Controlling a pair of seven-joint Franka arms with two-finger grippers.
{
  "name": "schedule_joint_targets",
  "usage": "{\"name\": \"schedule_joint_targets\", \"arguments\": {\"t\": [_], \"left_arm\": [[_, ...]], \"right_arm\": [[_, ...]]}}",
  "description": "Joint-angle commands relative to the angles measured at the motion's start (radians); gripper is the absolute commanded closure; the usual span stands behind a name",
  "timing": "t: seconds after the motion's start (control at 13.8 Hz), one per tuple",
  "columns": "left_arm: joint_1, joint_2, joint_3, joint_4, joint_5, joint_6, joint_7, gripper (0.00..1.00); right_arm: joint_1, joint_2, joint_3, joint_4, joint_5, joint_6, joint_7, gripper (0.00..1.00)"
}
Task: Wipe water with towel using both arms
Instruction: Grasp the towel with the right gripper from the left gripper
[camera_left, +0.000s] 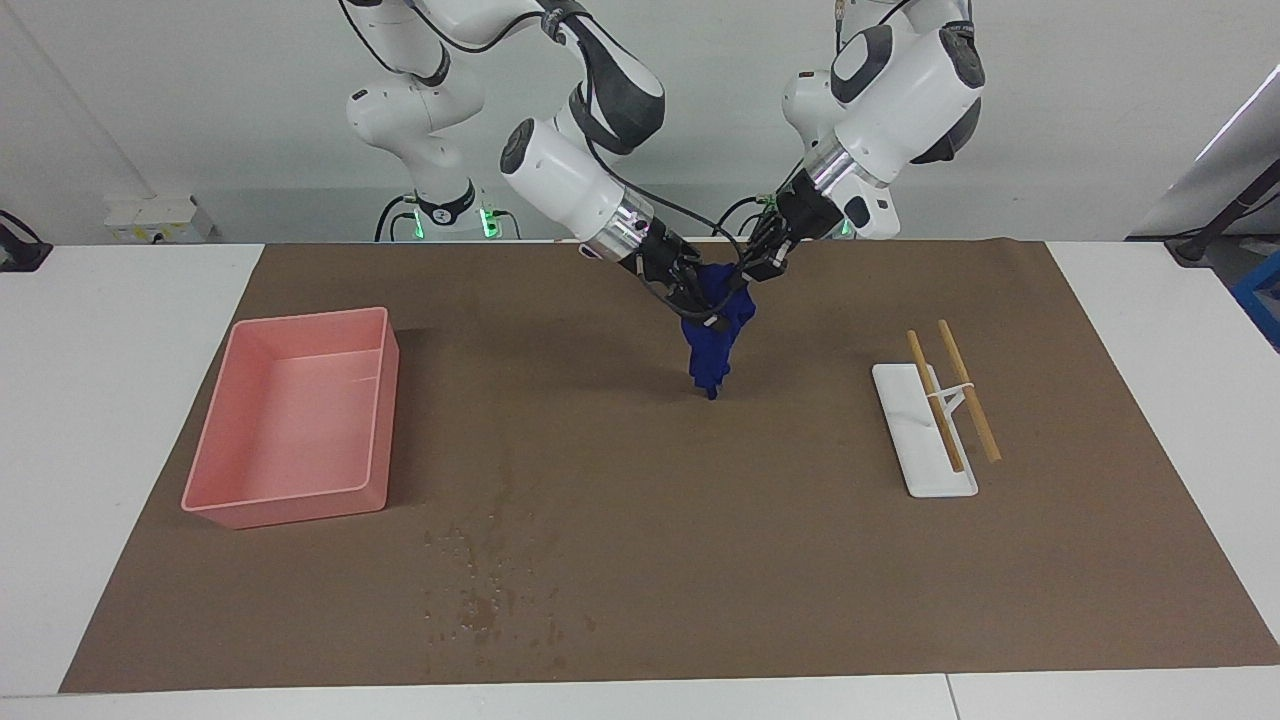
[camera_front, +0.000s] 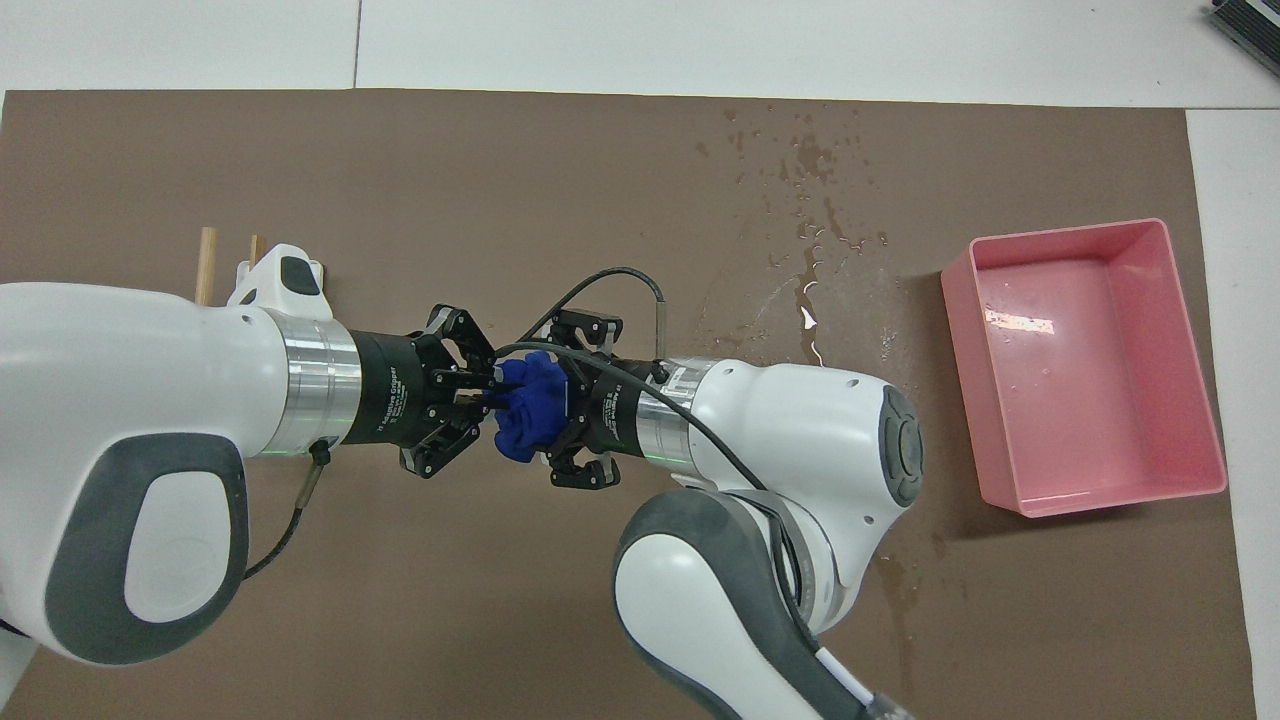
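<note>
While both grippers meet over the middle of the brown mat (camera_left: 640, 470), you see the towel (camera_left: 714, 340) hanging between them as a bunched, deep-blue wad; how near its lowest tip comes to the mat, you cannot tell. Your left gripper pinches the cloth's upper part with its fingers drawn narrow. Your right gripper meets the cloth's top edge; its fingers are wide open. Farther from the robots, the water (camera_left: 480, 590) lies as dark glossy specks and blotches near the mat's edge, well apart from the towel. Beside the wet patch, toward the right arm's end, stands the pink tray (camera_left: 375, 420).
</note>
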Motion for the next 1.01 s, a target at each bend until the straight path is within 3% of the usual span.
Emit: {"name": "schedule_joint_targets", "arguments": {"t": [0.0, 0.22, 0.72, 0.8, 0.87, 0.94], "left_arm": [[-0.018, -0.035, 0.015, -0.027, -0.024, 0.025, -0.014, 1.0], [-0.018, -0.035, 0.015, -0.025, -0.024, 0.04, -0.014, 1.0], [-0.018, -0.033, 0.016, -0.024, -0.02, 0.043, 0.001, 1.0], [-0.016, -0.033, 0.016, -0.024, -0.02, 0.042, 0.002, 0.95], [-0.016, -0.032, 0.018, -0.019, -0.018, 0.042, 0.004, 0.57], [-0.016, -0.024, 0.018, -0.006, -0.006, 0.039, -0.004, 0.02]], "right_arm": [[0.004, 0.012, 0.003, 0.012, 0.02, 0.025, -0.012, 0.26], [0.004, 0.013, 0.005, 0.013, 0.017, 0.04, -0.038, 1.0], [0.004, 0.009, 0.003, 0.012, -0.029, -0.019, -0.247, 1.0], [0.0, 0.007, 0.002, 0.012, -0.049, -0.047, -0.254, 1.0], [-0.001, 0.007, 0.002, 0.012, -0.084, -0.058, -0.254, 1.0], [-0.004, 0.007, 0.002, 0.013, -0.132, -0.067, -0.259, 1.0]]}}
